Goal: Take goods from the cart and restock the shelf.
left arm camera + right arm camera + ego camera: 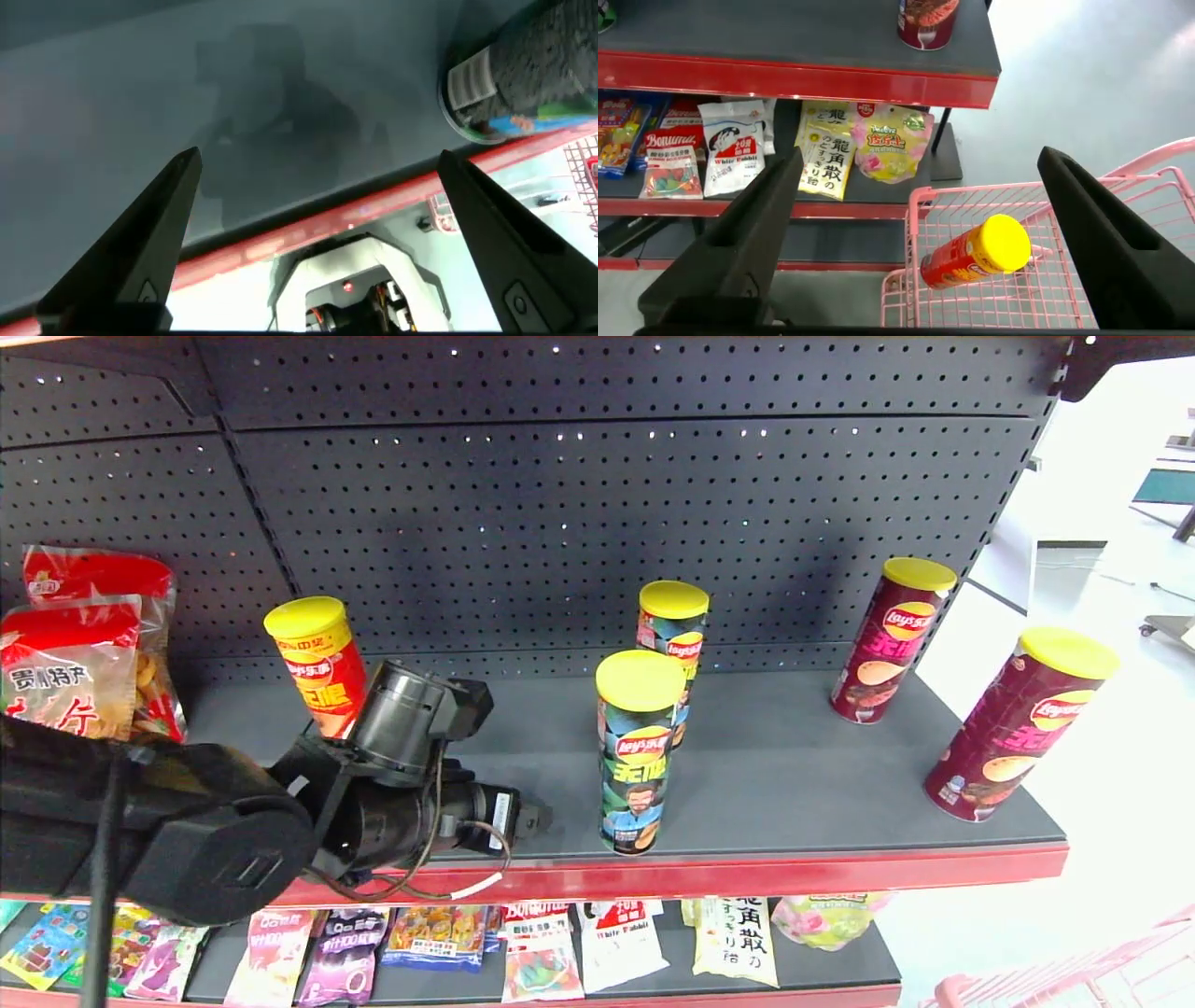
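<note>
Down in the pink cart, nearest to the robot, one red can with a yellow lid lies on its side; this is the good that waits to go up. Above it hangs the right gripper, its fingers wide apart and holding nothing, so I judge that the pick is not yet begun. The can looks like a light cardboard tube: stiff enough to squeeze a little, but smooth and round, so it may roll in the wire basket or slip, and a hard squeeze could dent it. I would take hold across the middle of the body, not on the lid, which may come off, and then turn it upright before placing. A little farther, the left gripper is over the red front edge of the shelf, fingers also apart and empty, just beside a blue can that stands near the edge. Behind this one stands a second blue can. To the left an orange can stands close to the arm, with snack bags beyond it at the far left. Two maroon cans stand on the right, well apart from the blue ones. Between these groups the shelf has bare places, which could receive the red can.
</note>
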